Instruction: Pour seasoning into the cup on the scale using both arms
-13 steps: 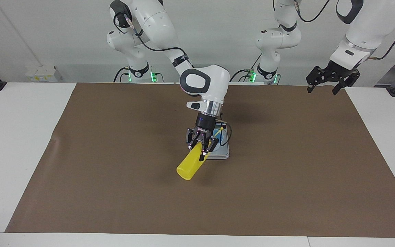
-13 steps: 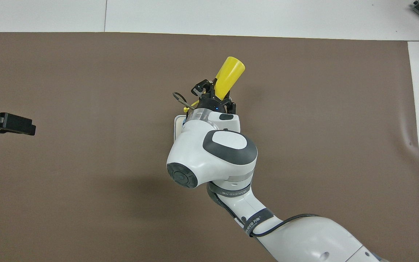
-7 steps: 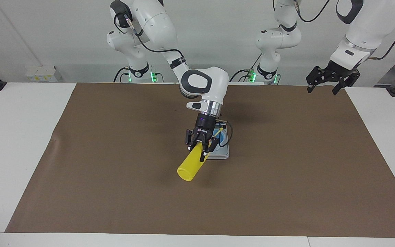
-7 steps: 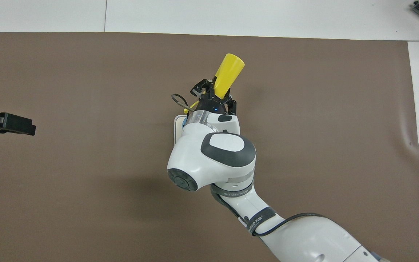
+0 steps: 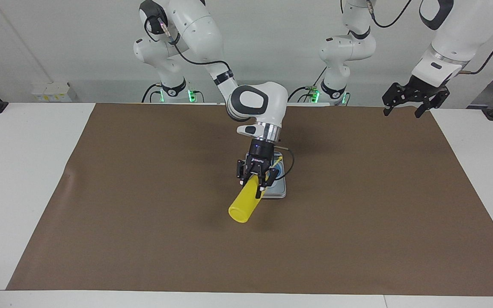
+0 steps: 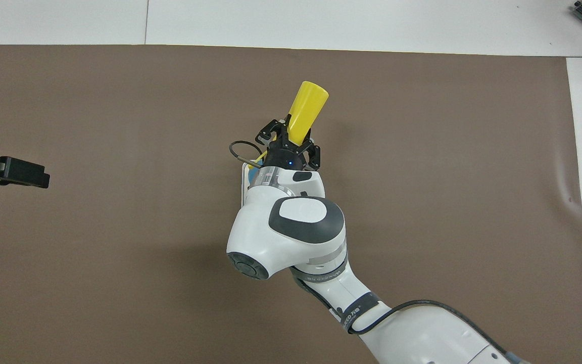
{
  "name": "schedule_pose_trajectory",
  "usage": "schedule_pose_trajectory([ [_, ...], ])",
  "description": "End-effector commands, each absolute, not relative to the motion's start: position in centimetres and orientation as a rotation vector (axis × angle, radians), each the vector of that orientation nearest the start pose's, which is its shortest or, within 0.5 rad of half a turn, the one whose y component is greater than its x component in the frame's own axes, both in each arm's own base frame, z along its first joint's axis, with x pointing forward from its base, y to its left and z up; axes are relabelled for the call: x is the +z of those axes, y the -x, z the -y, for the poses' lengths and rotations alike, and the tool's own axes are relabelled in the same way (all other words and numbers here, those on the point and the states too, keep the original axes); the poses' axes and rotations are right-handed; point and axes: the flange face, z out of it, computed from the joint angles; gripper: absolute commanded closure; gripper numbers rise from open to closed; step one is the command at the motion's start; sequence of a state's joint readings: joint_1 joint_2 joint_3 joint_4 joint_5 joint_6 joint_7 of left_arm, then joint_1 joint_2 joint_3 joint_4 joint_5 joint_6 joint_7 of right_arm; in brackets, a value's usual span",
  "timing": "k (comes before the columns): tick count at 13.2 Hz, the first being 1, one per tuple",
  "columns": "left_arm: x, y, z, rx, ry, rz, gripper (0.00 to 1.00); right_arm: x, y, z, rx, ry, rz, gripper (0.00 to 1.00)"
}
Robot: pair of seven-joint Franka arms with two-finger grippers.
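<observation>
My right gripper (image 5: 253, 186) (image 6: 291, 140) is shut on the seasoning (image 5: 243, 207) (image 6: 307, 103), a yellow squeeze bottle. The bottle is tilted in the air, its base up and away from the robots and its nozzle end down over the scale (image 5: 280, 193) (image 6: 244, 178). Of the pale blue cup (image 6: 253, 172) on the scale, only a sliver shows beside the wrist; the rest is hidden by the gripper. The nozzle tip itself is hidden. My left gripper (image 5: 407, 102) (image 6: 8, 171) hangs open and holds nothing, raised over the mat's edge at the left arm's end.
A brown mat (image 5: 144, 214) covers most of the white table (image 5: 15, 171). A thin dark cable loops out from the right wrist beside the scale (image 6: 240, 149).
The right arm has shifted the bottle a little toward the left arm's end and swung it. The left arm has not moved.
</observation>
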State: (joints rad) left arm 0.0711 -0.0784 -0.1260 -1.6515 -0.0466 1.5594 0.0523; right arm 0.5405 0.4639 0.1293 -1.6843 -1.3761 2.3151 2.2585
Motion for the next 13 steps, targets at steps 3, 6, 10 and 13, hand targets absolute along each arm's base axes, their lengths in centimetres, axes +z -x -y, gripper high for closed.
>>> schedule_pose_trajectory([
  [3, 62.9, -51.7, 3.2, 0.026, 3.158, -0.169, 0.00, 42.2, -56.7, -39.2, -1.358, 2.432, -1.075, 1.00],
  [6, 62.9, -51.7, 3.2, 0.026, 3.158, -0.169, 0.00, 45.5, -56.6, -37.8, -1.074, 2.359, -1.348, 1.00],
  [10, 62.9, -51.7, 3.2, 0.026, 3.158, -0.169, 0.00, 50.0, -57.5, -33.9, -0.697, 2.214, -1.636, 1.00],
  [13, 62.9, -51.7, 3.2, 0.026, 3.158, -0.169, 0.00, 53.3, -58.0, -31.0, -0.517, 2.060, -1.765, 1.00],
])
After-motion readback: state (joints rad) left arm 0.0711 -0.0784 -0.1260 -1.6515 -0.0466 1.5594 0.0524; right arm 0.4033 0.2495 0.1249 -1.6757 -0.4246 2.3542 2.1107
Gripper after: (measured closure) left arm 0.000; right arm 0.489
